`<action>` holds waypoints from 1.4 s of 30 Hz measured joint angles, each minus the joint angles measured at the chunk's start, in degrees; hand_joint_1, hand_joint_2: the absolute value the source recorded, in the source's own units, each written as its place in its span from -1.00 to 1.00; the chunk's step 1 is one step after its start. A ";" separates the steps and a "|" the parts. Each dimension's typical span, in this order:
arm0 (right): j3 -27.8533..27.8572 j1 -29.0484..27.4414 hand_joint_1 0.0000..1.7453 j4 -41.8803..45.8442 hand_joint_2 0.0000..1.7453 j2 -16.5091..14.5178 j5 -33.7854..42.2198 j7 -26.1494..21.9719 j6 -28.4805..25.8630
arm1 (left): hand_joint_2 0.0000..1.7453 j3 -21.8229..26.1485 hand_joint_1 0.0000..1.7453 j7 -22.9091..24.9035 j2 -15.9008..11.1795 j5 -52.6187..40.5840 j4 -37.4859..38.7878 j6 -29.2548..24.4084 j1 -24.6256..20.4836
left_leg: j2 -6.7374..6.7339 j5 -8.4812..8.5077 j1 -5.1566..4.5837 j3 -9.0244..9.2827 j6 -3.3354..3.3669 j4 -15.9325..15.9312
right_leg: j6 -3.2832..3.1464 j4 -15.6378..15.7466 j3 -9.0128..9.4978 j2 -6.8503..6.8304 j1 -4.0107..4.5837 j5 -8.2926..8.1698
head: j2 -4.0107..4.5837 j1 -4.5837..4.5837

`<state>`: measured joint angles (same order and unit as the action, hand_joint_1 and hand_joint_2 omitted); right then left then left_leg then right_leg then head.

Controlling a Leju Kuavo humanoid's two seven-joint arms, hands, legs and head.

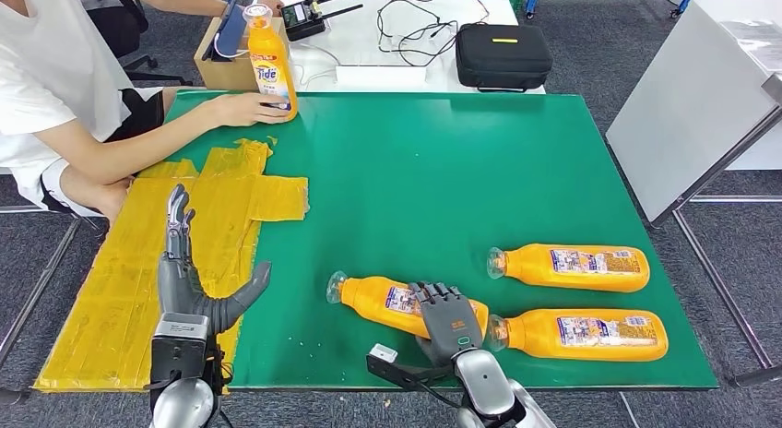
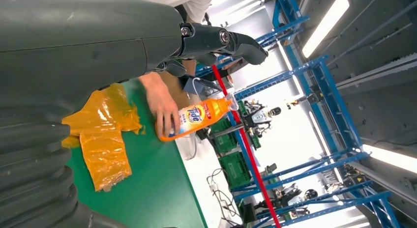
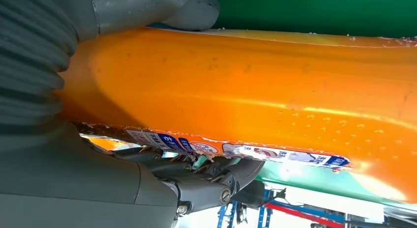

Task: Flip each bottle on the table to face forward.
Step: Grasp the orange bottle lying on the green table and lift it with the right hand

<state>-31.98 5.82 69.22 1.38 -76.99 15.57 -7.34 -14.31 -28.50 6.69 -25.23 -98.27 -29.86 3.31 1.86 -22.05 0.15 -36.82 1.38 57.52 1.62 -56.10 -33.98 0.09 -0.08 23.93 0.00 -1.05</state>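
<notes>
The green counter point(image 1: 443, 188) carries everything. Yellow plastic sheeting point(image 1: 138, 271) covers its nine-o'clock side, crumpled at the far end.

Three orange bottles lie flat toward five o'clock, their printed back labels up and necks pointing to nine o'clock. The farthest bottle point(image 1: 572, 267) lies at about four o'clock. The near right bottle point(image 1: 583, 334) lies just below it at five o'clock. The near left bottle point(image 1: 392, 302) lies slightly angled at six o'clock, its base end close to the neck of the near right bottle.

The right robot hand point(image 1: 444, 315) is clasped around the near left bottle's body; the right wrist view shows the thumb on one side and the darker fingers point(image 3: 216, 181) under the label edge on the other.

The left robot hand point(image 1: 189, 271) is released and empty above the sheeting at eight o'clock, fingers straight and thumb out.

At eleven o'clock a person's hand point(image 1: 242, 108) grips an upright Tide bottle point(image 1: 270, 66), its front label visible.
</notes>
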 joint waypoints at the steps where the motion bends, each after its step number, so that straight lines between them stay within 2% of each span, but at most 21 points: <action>1: 0.00 0.03 0.72 -0.04 1.00 0.00 0.07 -0.02 0.00 | 1.00 0.01 -1.00 0.00 0.00 0.03 0.02 0.00 0.00 | 0.01 0.00 0.00 0.00 0.00 0.00 | 0.00 0.00 0.00 0.00 0.00 0.00 | 0.00 0.00; 3: 0.00 0.11 0.76 -0.14 1.00 0.01 0.24 -0.14 0.01 | 1.00 0.02 -1.00 -0.02 0.00 0.10 0.04 0.00 0.00 | 0.01 0.00 0.00 0.02 0.00 0.00 | 0.01 0.00 0.00 0.00 0.00 0.01 | 0.00 0.00; 7: 0.03 0.28 0.98 -0.33 1.00 0.03 1.04 -0.54 0.02 | 1.00 0.03 -1.00 -0.15 0.02 0.44 0.11 0.00 -0.03 | 0.01 0.00 0.00 0.06 0.00 0.00 | 0.01 0.00 0.03 0.00 0.00 0.01 | 0.00 0.00; 10: 0.42 0.15 1.00 -0.37 1.00 -0.05 2.96 -1.55 -1.73 | 1.00 0.03 -1.00 -0.25 0.02 0.51 0.19 0.04 -0.03 | 0.03 0.00 -0.01 0.08 0.00 0.00 | 0.01 0.00 0.06 0.00 0.00 0.01 | 0.00 0.00; 12: 1.22 -0.41 1.00 0.03 1.00 -0.42 5.03 -3.09 -4.73 | 1.00 0.03 -1.00 -0.26 0.02 0.67 0.19 0.60 0.05 | 0.04 0.01 -0.01 0.07 0.02 0.00 | 0.01 0.00 0.08 -0.01 -0.01 0.00 | 0.00 0.01; 15: 3.30 -2.54 1.00 2.56 1.00 -1.16 8.40 -6.48 -10.45 | 1.00 -0.05 -1.00 0.65 0.02 1.79 0.15 3.41 0.42 | 0.04 0.10 -0.03 -0.11 0.07 0.01 | 0.06 -0.02 0.28 -0.01 -0.02 -0.07 | 0.00 0.01; 22: 8.46 -7.91 1.00 12.33 1.00 -3.60 17.16 -17.23 -23.80 | 1.00 -1.49 -1.00 4.22 -0.09 7.60 0.13 14.49 0.94 | 0.00 0.13 -0.02 -0.41 0.09 0.01 | 0.11 -0.03 0.17 -0.01 -0.02 -0.12 | 0.00 0.00; 28: 11.70 -10.15 1.00 17.33 1.00 -5.50 27.42 -26.30 -29.84 | 1.00 -3.28 -1.00 5.48 -0.82 11.25 0.21 20.03 0.97 | -0.03 0.09 -0.02 -0.48 0.06 0.01 | 0.10 -0.02 0.07 0.00 -0.02 -0.11 | 0.00 0.00; 34: 13.22 -11.06 1.00 19.76 1.00 -6.67 31.13 -29.71 -31.14 | 1.00 -4.67 -1.00 7.02 -1.90 14.69 0.95 24.48 0.72 | -0.04 0.09 -0.02 -0.49 0.07 0.01 | 0.10 -0.02 0.06 0.00 -0.02 -0.11 | 0.00 0.00; 39: 13.32 -11.06 1.00 19.88 1.00 -7.06 32.32 -31.35 -29.64 | 1.00 -5.66 -1.00 9.33 -3.10 22.38 2.21 33.21 0.14 | -0.04 0.09 -0.02 -0.50 0.07 0.01 | 0.10 -0.02 0.07 0.00 -0.02 -0.11 | 0.00 0.00; 42: 12.68 -10.84 1.00 19.31 1.00 -7.22 32.23 -31.52 -28.34 | 1.00 -6.03 -1.00 9.47 -3.54 25.03 3.06 36.09 -0.19 | -0.04 0.09 -0.02 -0.50 0.06 0.01 | 0.10 -0.03 0.06 0.00 -0.02 -0.11 | 0.00 0.00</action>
<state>-19.29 -5.02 88.54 -5.84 -44.76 -15.95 -35.68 -20.34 -19.03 3.15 -0.19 -95.21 6.23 3.12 1.81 -21.96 0.13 -37.32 1.45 57.53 1.72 -56.12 -33.92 0.09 -0.10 23.81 0.00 -1.05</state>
